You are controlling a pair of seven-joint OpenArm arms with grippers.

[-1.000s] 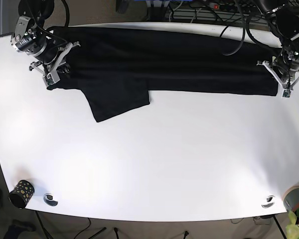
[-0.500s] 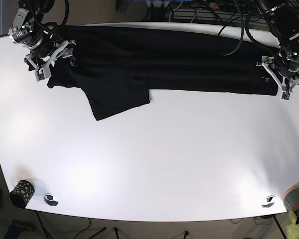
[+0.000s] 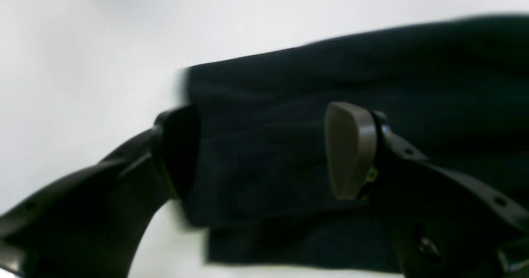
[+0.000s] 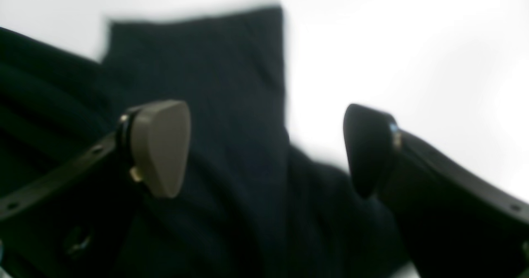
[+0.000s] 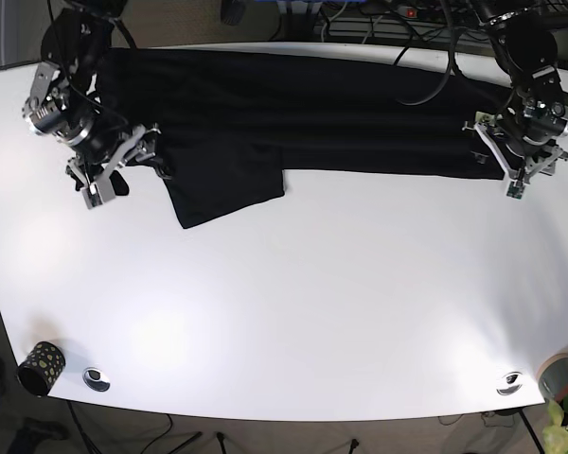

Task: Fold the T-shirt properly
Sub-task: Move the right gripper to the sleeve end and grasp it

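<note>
The big white rounded table point(image 5: 312, 312) fills the base view, and everything else sits around its edges. At the table's near left corner stands a small black cup with yellow dots point(image 5: 40, 367), and just beside that cup lies a little round silver fitting point(image 5: 97, 379). Across at the near right corner, a matching silver fitting point(image 5: 509, 383), then a grey pot at the very rim, green plant leaves point(image 5: 566, 423) poking in below it. Beyond the far edge, a tangle of black cables point(image 5: 379, 24).
</note>
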